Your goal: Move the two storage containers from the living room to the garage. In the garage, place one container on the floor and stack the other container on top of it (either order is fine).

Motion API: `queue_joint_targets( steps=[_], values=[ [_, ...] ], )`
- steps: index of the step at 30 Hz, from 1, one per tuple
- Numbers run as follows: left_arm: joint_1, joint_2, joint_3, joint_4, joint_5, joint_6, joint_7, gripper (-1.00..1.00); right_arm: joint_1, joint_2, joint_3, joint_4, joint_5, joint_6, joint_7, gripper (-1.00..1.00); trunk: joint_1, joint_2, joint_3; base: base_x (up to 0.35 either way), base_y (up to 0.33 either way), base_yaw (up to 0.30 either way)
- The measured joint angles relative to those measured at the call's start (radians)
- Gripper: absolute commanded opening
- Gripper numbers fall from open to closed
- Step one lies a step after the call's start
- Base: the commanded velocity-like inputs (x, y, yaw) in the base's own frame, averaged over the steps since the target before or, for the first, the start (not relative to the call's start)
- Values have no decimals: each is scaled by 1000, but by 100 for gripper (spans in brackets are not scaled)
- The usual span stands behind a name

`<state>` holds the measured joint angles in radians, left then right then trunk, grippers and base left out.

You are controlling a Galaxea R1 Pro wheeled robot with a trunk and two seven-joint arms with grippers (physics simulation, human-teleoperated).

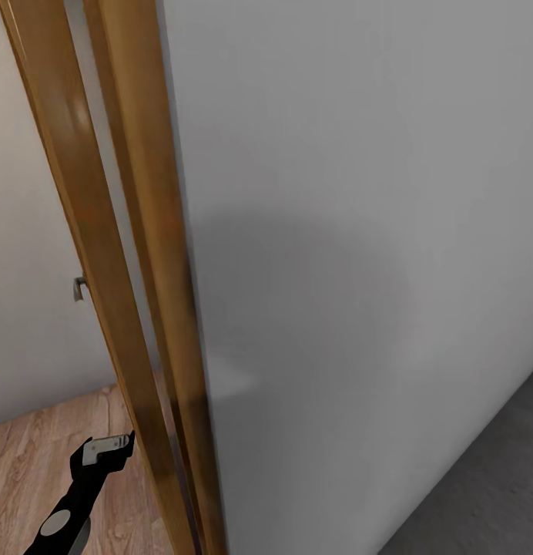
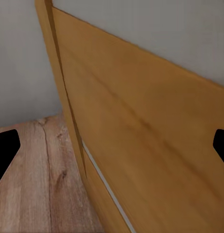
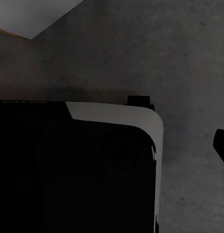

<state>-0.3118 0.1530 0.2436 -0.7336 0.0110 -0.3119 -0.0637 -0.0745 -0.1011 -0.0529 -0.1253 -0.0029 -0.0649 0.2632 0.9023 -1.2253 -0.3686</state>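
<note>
The two storage containers are out of view. I face a doorway where light wood planks [image 1: 35, 462] of the living room meet the dark grey concrete floor [image 1: 490, 493] of the garage. My left gripper [image 1: 109, 446] hangs low beside the wooden door frame [image 1: 162, 308]. In the left wrist view it [image 2: 112, 145] stands open and empty, pointing at the wooden door panel [image 2: 141, 145]. My right gripper points down at the concrete floor [image 3: 189, 63]; one dark fingertip [image 3: 221, 145] sits far out at the edge, with nothing held.
A plain white-grey wall [image 1: 359, 231] stands close ahead and to the right. The frame's two wooden posts rise just right of my left arm. A small metal fitting [image 1: 80, 289] sticks out left of the frame. My own dark base [image 3: 68, 170] shows under the right wrist.
</note>
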Motion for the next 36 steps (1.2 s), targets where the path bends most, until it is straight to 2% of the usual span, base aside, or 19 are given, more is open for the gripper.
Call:
queue_joint_targets(
  steps=[8, 12, 19, 36],
  values=[
    [0, 0, 0, 0, 0, 0, 0, 100, 0, 0, 0, 0, 0, 0, 0, 100, 0, 0, 0, 0, 0, 0],
    [0, 10, 0, -6, 2, -22, 1, 100, 0, 0, 0, 0, 0, 0, 5, 100, 0, 0, 0, 0, 0, 0],
    [0, 12, 0, -7, 3, -58, 1, 100, 0, 0, 0, 0, 0, 0, 6, 100, 0, 0, 0, 0, 0, 0],
    [0, 13, 0, -7, 3, -61, 1, 100, 0, 0, 0, 0, 0, 0, 6, 100, 0, 0, 0, 0, 0, 0]
  ],
)
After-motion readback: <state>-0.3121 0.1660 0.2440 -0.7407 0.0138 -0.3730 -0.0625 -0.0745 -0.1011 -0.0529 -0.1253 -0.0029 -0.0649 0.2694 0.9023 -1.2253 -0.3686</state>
